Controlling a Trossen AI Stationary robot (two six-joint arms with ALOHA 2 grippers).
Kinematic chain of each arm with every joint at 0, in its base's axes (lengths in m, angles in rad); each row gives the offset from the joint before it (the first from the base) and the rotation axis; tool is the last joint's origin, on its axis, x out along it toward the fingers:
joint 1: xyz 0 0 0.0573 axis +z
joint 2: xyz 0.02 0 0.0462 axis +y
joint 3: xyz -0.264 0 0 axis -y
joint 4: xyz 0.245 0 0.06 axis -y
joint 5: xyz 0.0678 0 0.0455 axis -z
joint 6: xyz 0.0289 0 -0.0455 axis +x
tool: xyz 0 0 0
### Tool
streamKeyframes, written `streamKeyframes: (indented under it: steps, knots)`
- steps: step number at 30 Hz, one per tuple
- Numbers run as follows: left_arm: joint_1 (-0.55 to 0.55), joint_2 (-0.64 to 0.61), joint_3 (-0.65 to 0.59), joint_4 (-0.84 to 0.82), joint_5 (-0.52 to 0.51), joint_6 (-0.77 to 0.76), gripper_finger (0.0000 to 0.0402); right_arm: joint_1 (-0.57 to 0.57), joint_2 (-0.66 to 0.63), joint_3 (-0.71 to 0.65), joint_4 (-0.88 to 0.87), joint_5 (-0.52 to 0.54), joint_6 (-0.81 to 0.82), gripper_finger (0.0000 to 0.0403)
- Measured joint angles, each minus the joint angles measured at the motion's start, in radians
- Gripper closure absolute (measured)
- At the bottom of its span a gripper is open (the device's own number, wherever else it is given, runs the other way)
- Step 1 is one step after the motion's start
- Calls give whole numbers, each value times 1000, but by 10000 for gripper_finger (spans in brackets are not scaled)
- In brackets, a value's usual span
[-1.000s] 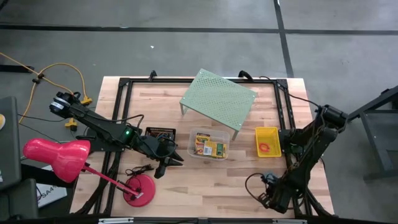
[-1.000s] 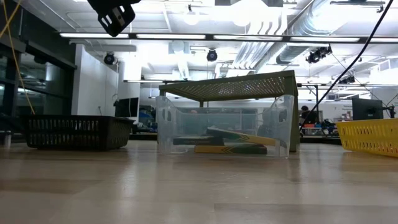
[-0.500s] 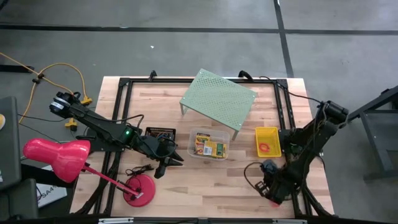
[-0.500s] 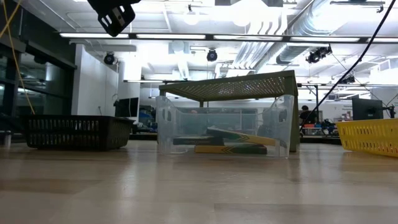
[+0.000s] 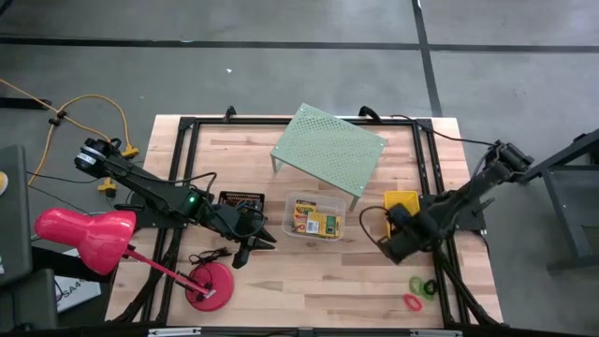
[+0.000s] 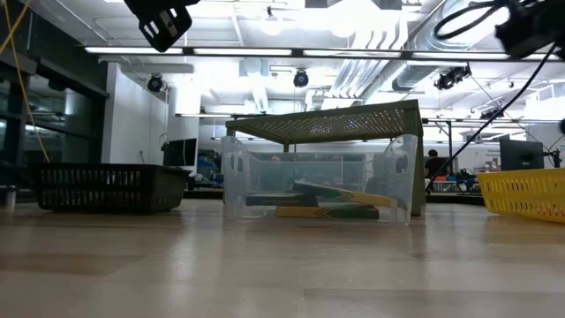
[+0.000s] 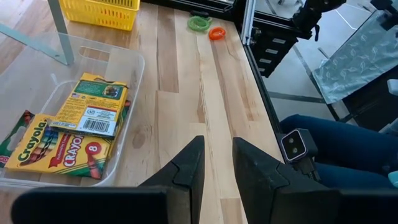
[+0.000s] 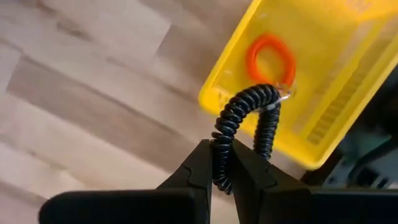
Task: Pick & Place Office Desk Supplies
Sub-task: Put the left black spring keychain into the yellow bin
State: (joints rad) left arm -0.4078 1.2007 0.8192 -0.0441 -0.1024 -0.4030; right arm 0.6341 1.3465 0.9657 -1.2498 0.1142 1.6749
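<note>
Right gripper (image 8: 222,163) pinches a black coiled ring (image 8: 245,124), carrying it just short of the yellow basket (image 8: 323,118); next, probably release over it. Left gripper (image 7: 217,163), slightly parted and empty, waits beside the clear tub (image 7: 134,81).

the left gripper (image 7: 216,163) hangs over bare wood, its 2 dark fingers (image 7: 189,167) slightly apart with nothing between them. beside it the clear tub (image 7: 127,87) holds crayon boxes (image 7: 67,127). farther off sit the yellow basket (image 7: 99,14), a green ring (image 7: 199,23) and an orange ring (image 7: 217,33).
</note>
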Motion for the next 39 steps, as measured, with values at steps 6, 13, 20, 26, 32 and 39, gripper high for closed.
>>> streamKeyframes:
  steps: [6, 13, 20, 26, 32, 39]
  knots:
    - [0, 0, 0, 0, 0, 0, 324, -110, 0, 0, -29, 26, -130, 374]
    - [0, 0, 0, 0, 0, 0, 324, -159, 1, -89, 2, 24, -161, 374]
    - [0, 0, 0, 0, 0, 0, 324, -159, 1, -163, 80, 18, -160, 373]
    - [0, 0, 0, 0, 0, 0, 324, -159, 1, -165, 81, 18, -161, 373]
    - [0, 0, 0, 0, 0, 0, 324, -159, 1, -165, 93, 18, -160, 373]
    - [0, 0, 0, 0, 0, 0, 324, -159, 1, -165, 98, 18, -161, 373]
